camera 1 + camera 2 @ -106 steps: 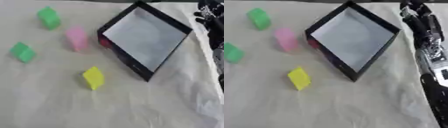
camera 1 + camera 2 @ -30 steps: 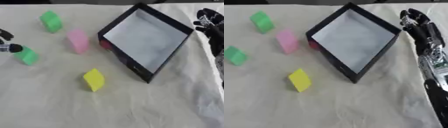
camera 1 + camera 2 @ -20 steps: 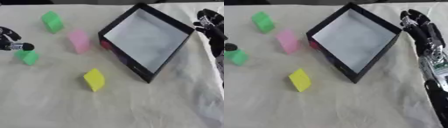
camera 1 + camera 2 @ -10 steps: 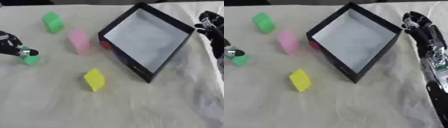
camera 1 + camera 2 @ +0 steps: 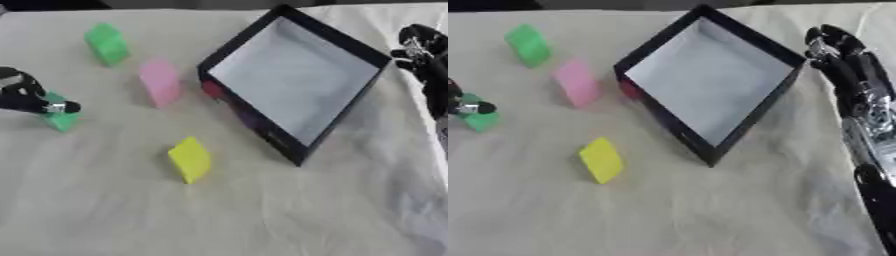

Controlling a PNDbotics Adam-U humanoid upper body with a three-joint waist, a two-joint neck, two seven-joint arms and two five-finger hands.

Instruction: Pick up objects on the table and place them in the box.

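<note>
My left hand [image 5: 26, 95] is at the worktop's [image 5: 262, 210] left edge with fingers curled onto the near green block [image 5: 61, 119], apparently pinching it to lift. My right hand [image 5: 837, 47] rests idle just beside the box's [image 5: 293, 80] far right corner, fingers relaxed and holding nothing. The box stands open and empty, so the pink block [image 5: 160, 82], yellow block [image 5: 190, 159] and far green block [image 5: 107, 43] are not yet placed.

Soft, even light over the whole scene; faint shadows only, no glare; both views are blurred throughout
</note>
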